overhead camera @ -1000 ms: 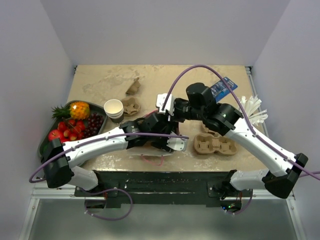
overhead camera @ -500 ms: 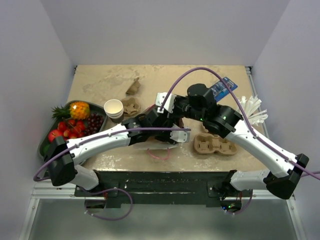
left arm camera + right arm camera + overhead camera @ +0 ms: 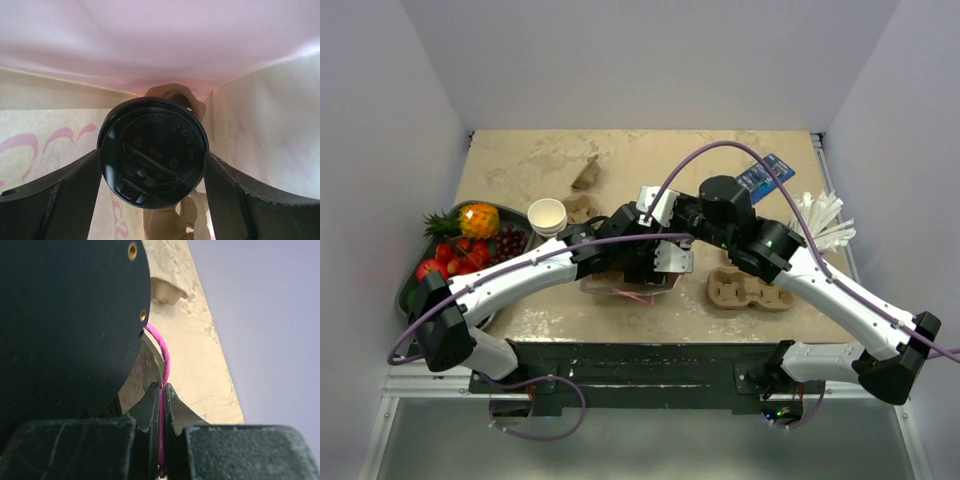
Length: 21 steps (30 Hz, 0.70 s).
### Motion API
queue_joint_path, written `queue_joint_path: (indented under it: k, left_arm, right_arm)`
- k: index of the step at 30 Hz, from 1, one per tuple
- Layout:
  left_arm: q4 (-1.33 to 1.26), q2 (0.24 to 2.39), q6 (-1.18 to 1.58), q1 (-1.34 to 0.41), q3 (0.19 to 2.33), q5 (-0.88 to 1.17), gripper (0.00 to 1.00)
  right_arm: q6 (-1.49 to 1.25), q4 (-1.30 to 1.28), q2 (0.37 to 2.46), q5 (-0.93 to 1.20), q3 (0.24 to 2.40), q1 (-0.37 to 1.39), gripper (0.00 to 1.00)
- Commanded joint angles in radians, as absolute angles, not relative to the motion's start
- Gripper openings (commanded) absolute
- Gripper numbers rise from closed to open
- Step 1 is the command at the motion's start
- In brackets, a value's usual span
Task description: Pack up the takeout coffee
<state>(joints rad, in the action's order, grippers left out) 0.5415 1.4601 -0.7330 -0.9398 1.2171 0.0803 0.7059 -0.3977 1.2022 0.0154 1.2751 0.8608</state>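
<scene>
Black-lidded takeout coffee (image 3: pixel 152 150): left claw (image 3: pixel 152 170) is gripping it inside paper bag (image 3: pixel 260 130), right claw (image 3: pixel 161 440) pinching pink handle (image 3: pixel 163 360) for steadiness.

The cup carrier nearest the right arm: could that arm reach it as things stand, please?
Probably not yet: the right gripper is shut on the bag's pink handle, though the cup carrier lies close.

Plain pale walls (image 3: pixel 640 60) (faintly lilac) enclose a mottled beige table (image 3: pixel 520 160) on three sides, evenly lit.
</scene>
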Motion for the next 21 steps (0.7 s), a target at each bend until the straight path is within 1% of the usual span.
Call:
queue_joint_path:
  k: [1,3,6,11,17,20,21]
  left_arm:
    - [0.548,1.437,-0.603,-0.882,1.262,0.225,0.44]
    - [0.537,1.436,-0.595,-0.876,1.267,0.238,0.44]
    - [0.546,1.434,-0.623,-0.861,1.282,0.328,0.44]
    - [0.593,1.446,-0.702,-0.861,1.308,0.471,0.48]
    - [0.621,1.5,-0.758,-0.859,1.374,0.436,0.47]
    - [0.614,1.519,-0.772,-0.859,1.388,0.404,0.47]
    - [0.614,1.52,-0.775,-0.859,1.388,0.387,0.47]
  right_arm:
    - [0.718,-0.413,1.206,0.094,1.25,0.905,0.0]
    - [0.724,-0.414,1.21,0.094,1.249,0.916,0.0]
    - [0.732,-0.403,1.216,0.094,1.25,0.922,0.0]
    - [0.715,-0.388,1.239,0.074,1.285,0.922,0.0]
    - [0.706,-0.38,1.255,0.064,1.292,0.922,0.0]
    - [0.646,-0.377,1.269,0.039,1.304,0.92,0.0]
    - [0.634,-0.379,1.272,0.034,1.31,0.919,0.02]
